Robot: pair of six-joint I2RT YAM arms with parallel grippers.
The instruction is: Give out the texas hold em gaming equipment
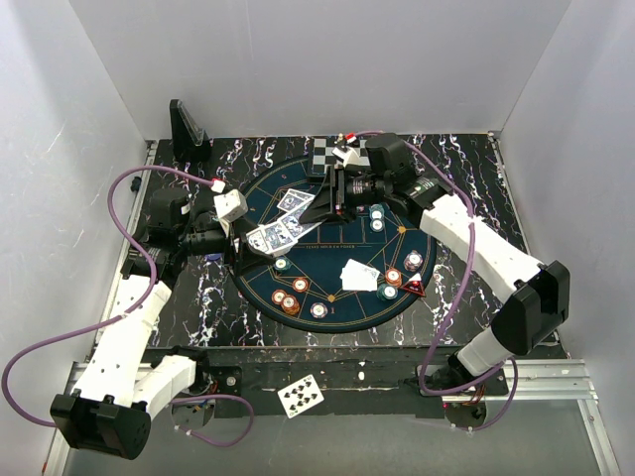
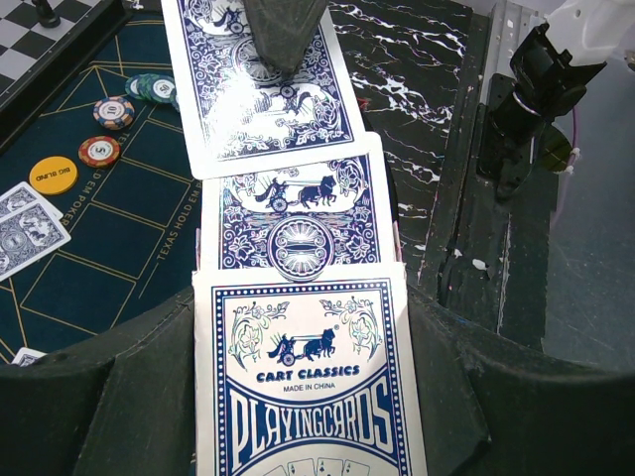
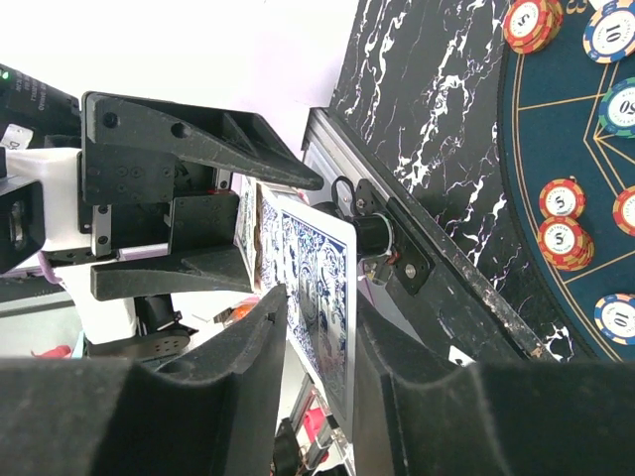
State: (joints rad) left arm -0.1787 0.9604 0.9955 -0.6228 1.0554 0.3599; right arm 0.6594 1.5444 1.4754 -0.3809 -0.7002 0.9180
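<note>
My left gripper is shut on a blue-and-white playing card box, held over the left edge of the round mat. Blue-backed cards stick out of the box. My right gripper reaches across from the right and is shut on the outermost card, its finger pressing that card. Orange, teal and blue chips lie on the mat, with face-up cards, a red triangular marker and a yellow disc.
A chessboard lies at the back of the table under the right arm. A black stand is at the back left. One face-up card rests on the near rail between the arm bases.
</note>
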